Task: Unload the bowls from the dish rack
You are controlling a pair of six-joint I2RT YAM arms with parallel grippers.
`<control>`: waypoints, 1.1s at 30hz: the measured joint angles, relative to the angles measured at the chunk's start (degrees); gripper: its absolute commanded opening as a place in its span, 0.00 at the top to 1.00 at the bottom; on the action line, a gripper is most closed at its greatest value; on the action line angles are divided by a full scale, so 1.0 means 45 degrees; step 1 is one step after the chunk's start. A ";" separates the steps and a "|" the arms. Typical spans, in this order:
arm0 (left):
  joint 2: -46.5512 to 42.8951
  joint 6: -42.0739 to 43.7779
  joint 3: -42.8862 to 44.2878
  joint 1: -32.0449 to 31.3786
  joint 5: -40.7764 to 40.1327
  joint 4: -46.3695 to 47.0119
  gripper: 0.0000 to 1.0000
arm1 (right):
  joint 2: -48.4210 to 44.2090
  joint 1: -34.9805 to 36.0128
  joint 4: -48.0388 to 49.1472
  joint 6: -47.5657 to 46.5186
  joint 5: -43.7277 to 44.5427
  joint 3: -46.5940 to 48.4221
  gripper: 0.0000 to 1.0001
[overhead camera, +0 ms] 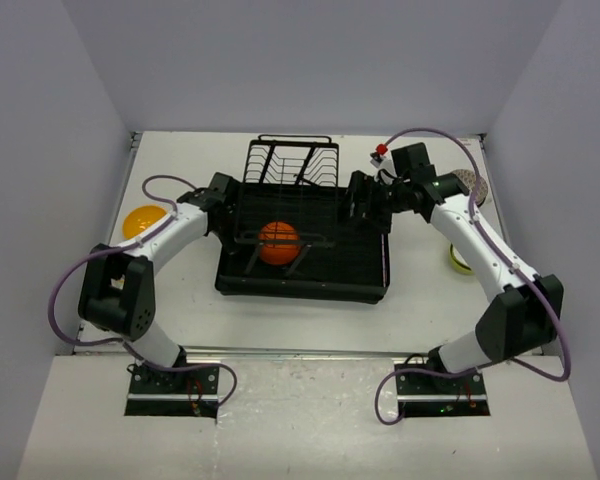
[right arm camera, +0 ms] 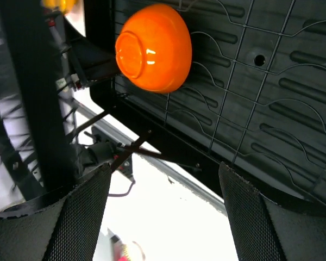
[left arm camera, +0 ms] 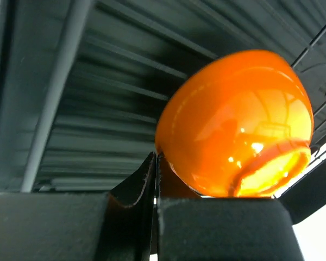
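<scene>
**One orange bowl lies in the rack's tray**

We see the black wire dish rack (overhead camera: 350,265) in the middle of the white table (overhead camera: 280,320), its upright slots at the far end and its shallow tray nearer. A glossy orange round bowl (overhead camera: 278,242) lies tipped on its side in the tray, a little left of the middle. Our left gripper (left arm camera: 156,160) sits at the tray's left edge, fingers pressed together on the orange bowl's rim. Our right gripper (right arm camera: 164,166) hangs over the tray's right side, fingers spread wide and empty. Left of the rack a yellow-orange round bowl (overhead camera: 143,220) rests on the table. To the right lie a pale speckled round bowl (overhead camera: 472,185), farther off, and a lime green round bowl (overhead camera: 459,262), nearer and partly hidden by the right arm (overhead camera: 480,240)
</scene>
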 measured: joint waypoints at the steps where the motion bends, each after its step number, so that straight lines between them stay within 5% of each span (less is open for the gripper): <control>1: 0.0185 -0.0019 0.0131 -0.0024 0.0010 0.0039 1.00 | 0.0330 -0.0029 0.0049 0.0087 -0.0214 0.0000 0.19; 19: 0.0661 -0.0083 0.1307 0.0209 0.0345 -0.0083 1.00 | 0.2540 0.0000 0.1093 0.1443 -0.0874 -0.0146 0.20; 24: 0.0661 0.0019 0.1360 0.0787 0.0452 -0.0102 1.00 | 0.3424 0.0044 0.1715 0.1719 -0.1200 -0.0151 0.27; 26: 0.0661 0.0092 0.1360 0.1117 0.0539 -0.0097 1.00 | 0.3735 0.0044 0.2059 0.1846 -0.1350 -0.0155 0.38; 33: 0.0699 0.0418 0.1360 0.1574 0.1073 0.0087 1.00 | 0.4129 0.0044 0.3842 0.2608 -0.2327 -0.0680 0.34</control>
